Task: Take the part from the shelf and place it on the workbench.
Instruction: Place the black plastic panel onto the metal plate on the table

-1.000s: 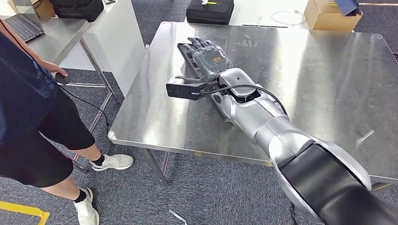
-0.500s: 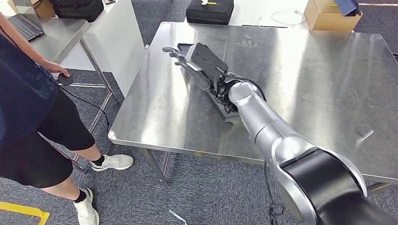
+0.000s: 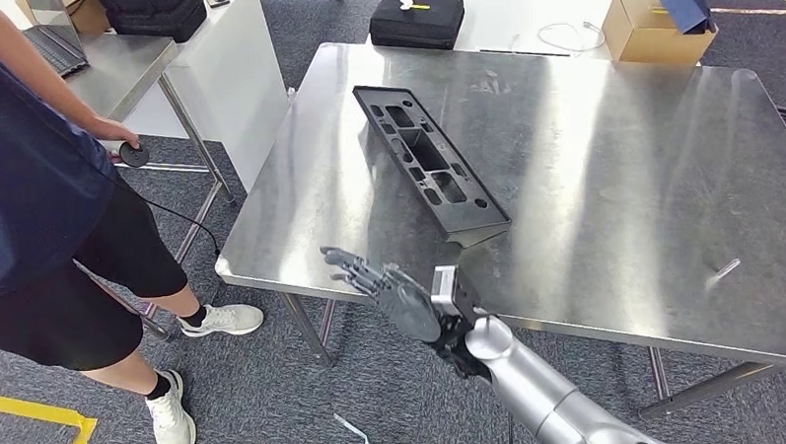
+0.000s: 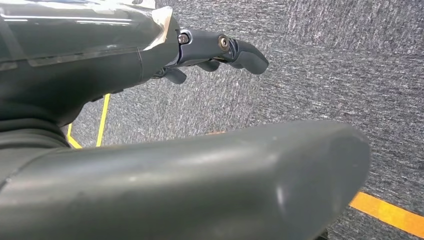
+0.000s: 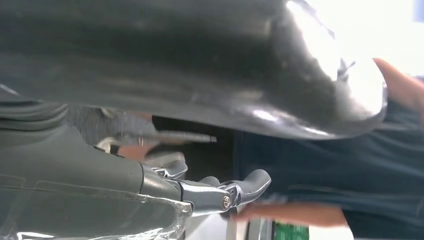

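While right robot hand (image 3: 397, 296) hangs empty, part (image 3: 428, 162) lies unobstructed.

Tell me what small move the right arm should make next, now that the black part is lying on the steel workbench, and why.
Probably draw the right hand further back toward the body. The black part lies flat on the workbench, untouched, and the hand hangs empty with fingers spread past the table's near edge, so the placing looks done.

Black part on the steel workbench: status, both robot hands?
Right robot hand open, empty, off the near table edge. Left robot hand holds nothing, over carpet. Long black slotted plastic part lies flat on the stainless steel workbench, released. Nothing in the way.
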### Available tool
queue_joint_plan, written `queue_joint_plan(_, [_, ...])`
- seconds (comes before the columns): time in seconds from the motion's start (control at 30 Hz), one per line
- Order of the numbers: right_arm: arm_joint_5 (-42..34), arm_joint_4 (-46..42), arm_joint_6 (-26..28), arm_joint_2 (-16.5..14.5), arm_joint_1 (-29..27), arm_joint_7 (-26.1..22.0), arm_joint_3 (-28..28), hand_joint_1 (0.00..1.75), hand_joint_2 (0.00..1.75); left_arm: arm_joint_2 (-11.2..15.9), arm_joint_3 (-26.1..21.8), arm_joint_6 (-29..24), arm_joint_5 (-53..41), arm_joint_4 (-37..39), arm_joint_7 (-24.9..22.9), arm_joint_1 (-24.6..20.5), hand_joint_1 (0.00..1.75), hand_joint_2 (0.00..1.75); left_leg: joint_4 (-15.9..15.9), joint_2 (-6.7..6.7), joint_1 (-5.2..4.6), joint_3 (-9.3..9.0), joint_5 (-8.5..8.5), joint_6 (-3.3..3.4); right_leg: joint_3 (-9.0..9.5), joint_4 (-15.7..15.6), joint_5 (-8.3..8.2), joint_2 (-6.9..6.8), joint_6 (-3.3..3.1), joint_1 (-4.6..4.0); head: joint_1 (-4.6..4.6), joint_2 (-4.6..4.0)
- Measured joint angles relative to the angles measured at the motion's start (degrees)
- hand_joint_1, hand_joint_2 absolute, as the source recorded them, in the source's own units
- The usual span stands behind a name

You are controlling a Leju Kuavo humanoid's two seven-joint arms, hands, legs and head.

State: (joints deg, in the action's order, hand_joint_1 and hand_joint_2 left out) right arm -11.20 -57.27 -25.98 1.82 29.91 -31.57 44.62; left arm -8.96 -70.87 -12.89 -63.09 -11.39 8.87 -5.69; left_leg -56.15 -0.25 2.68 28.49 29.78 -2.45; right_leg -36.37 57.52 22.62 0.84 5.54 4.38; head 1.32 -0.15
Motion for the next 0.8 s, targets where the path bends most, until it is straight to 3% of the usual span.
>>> queue_joint_plan(0.07, [-0.16,-2.45,0.90,0.82,-3.31,-0.62,1.42,0.00,0.00,0.01,-0.13,0.17,0.17,0.00,0.20,0.01,0.00,0.00,0.00,0.00,0.00,0.00,0.02,0.03,0.05,-0.06,0.00,0.00,0.00,0.00,0.00,0.00])
queue_joint_plan(0.13, [0.13,-4.74,1.66,1.14,-6.76,-1.09,2.60,0.00,0.00,0.25,-0.25,0.46,0.21,-0.01,0.31,0.04,0.00,0.00,-0.28,-0.05,0.01,0.08,-0.10,0.30,0.32,-0.82,-0.54,-0.09,0.61,0.85,0.06,0.00])
queue_joint_plan(0.2, [0.69,-6.97,2.24,1.12,-9.78,-1.41,3.57,0.00,0.00,0.51,-0.29,0.85,0.21,0.02,0.35,0.01,0.00,0.00,1.87,0.24,-0.10,-0.78,-1.75,1.61,0.85,-2.42,-1.23,-0.22,1.50,1.02,0.35,0.00])
queue_joint_plan(0.23, [0.99,-7.91,2.47,1.08,-10.77,-1.50,3.93,0.00,0.00,0.47,-0.31,1.02,0.21,0.08,0.37,-0.02,0.00,0.00,3.68,0.50,-0.04,-1.43,-2.99,2.46,0.75,-2.19,-0.69,-0.28,1.36,0.36,0.27,-0.01])
queue_joint_plan(0.27, [1.20,-8.69,2.63,1.06,-11.55,-1.54,4.23,0.00,0.00,0.44,-0.32,1.17,0.21,0.11,0.38,-0.06,0.00,0.00,5.33,0.83,0.08,-2.09,-4.02,3.11,0.12,-0.67,0.49,-0.40,0.83,-0.03,0.18,-0.01])
queue_joint_plan(0.33, [1.46,-9.67,2.76,1.14,-12.72,-1.47,4.61,0.00,0.00,0.35,-0.35,1.26,0.23,0.17,0.39,-0.07,0.00,0.00,6.18,1.19,0.31,-2.23,-4.84,3.48,-2.62,6.60,4.14,-0.55,-0.50,-0.57,-0.34,-0.01])
queue_joint_plan(0.4, [1.78,-10.18,2.79,1.32,-14.12,-1.34,4.73,0.00,0.00,0.34,-0.45,1.22,0.27,0.20,0.40,-0.04,0.00,0.00,5.58,1.29,0.30,-1.63,-4.86,3.34,-4.45,12.25,5.98,-0.56,-0.55,-0.70,-0.46,0.00])
queue_joint_plan(0.43, [2.10,-10.37,2.86,1.33,-14.76,-1.29,4.75,0.00,0.00,0.30,-0.51,1.19,0.30,0.21,0.42,-0.03,0.00,0.00,5.02,1.28,0.47,-1.15,-4.76,3.12,-3.79,11.79,5.68,-0.61,-0.09,-0.63,-0.47,0.00])
queue_joint_plan(0.5, [2.84,-10.75,3.08,1.14,-15.55,-1.28,4.79,0.00,0.00,0.21,-0.58,1.16,0.32,0.23,0.49,-0.05,0.00,0.00,3.17,1.23,1.09,0.16,-4.27,2.18,0.26,5.35,4.12,-0.98,1.20,-0.23,-0.56,0.00])
queue_joint_plan(0.57, [3.32,-11.15,3.28,0.76,-16.00,-1.31,4.80,0.00,0.00,0.26,-0.60,1.10,0.32,0.23,0.57,-0.05,0.00,0.00,0.87,0.99,1.38,1.86,-3.41,0.70,2.76,1.82,2.82,-0.80,1.52,-0.37,-0.78,0.00])
queue_joint_plan(0.67, [4.03,-11.53,3.44,0.26,-16.44,-1.42,4.77,0.00,0.00,0.28,-0.63,1.01,0.32,0.26,0.62,-0.05,0.00,0.00,-1.31,0.70,1.49,3.43,-2.63,-0.86,1.56,3.27,3.62,-0.09,-0.67,-0.57,-0.55,0.00])
queue_joint_plan(0.73, [5.02,-11.55,3.53,-0.38,-16.62,-1.46,4.81,0.00,0.00,0.22,-0.64,1.00,0.31,0.31,0.41,-0.03,0.00,0.00,-2.45,0.71,1.95,4.28,-1.53,-0.99,0.65,3.45,3.52,-0.09,-2.20,-0.67,-0.07,0.00])
queue_joint_plan(0.8, [5.97,-11.55,3.58,-1.20,-16.71,-1.48,4.87,0.00,0.00,0.16,-0.65,0.98,0.27,0.35,0.02,-0.01,0.00,0.00,-7.78,0.68,1.82,6.53,3.06,-0.54,-0.46,3.37,2.52,-0.17,-3.42,-1.12,0.29,0.00])
